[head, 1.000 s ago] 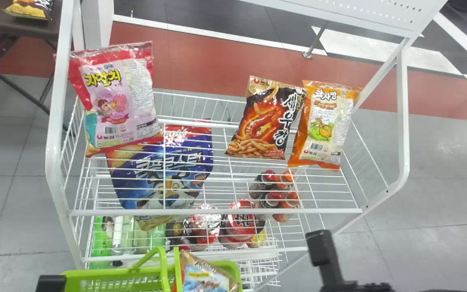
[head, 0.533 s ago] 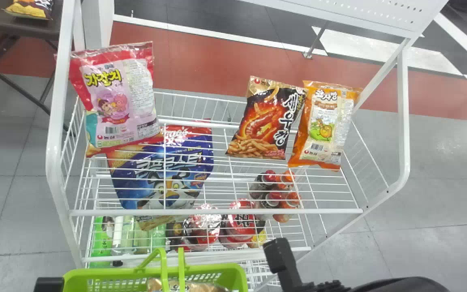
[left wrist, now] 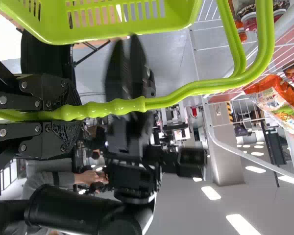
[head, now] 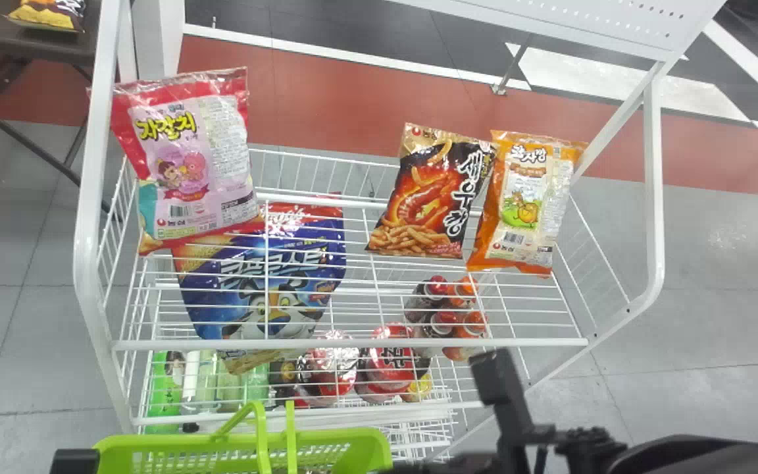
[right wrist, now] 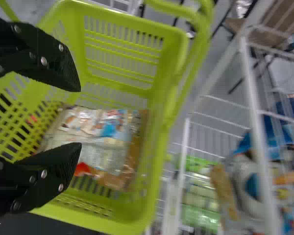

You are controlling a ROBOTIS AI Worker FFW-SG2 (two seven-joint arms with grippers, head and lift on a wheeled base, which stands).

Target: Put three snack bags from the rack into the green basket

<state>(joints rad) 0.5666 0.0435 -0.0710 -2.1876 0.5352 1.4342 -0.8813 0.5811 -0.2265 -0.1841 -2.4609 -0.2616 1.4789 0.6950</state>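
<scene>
Since half a second before, the right end effector (head: 445,466) has gone with its arm towards the right and farther forward in the head view, and the snack bag (right wrist: 98,139), which one second before was seen higher at the basket's right part, has come down into the green basket (head: 359,442). Now the right end effector (right wrist: 79,117) is released: its two fingers stand well apart above the open basket, and between them nothing is grasped. The bag lies on the basket's bottom; whether other bags lie together with it, I cannot tell. The left end effector (head: 75,462) is clenched around the handle (left wrist: 112,106) of the basket. Beside the basket is the white wire rack (head: 353,343), whose front rail stands between the basket and the goods. On its upper level are a pink-red bag (head: 204,158) at the left and, at the right, a black bag (head: 433,191) just beside an orange bag (head: 529,197). Below the upper wires one sees a blue bag (head: 267,276), small bottles (head: 448,319), red packages (head: 389,362) and green bottles (head: 167,388). Large lettering is printed on the pink-red, black and blue bags, and the orange one bears a picture too.
</scene>
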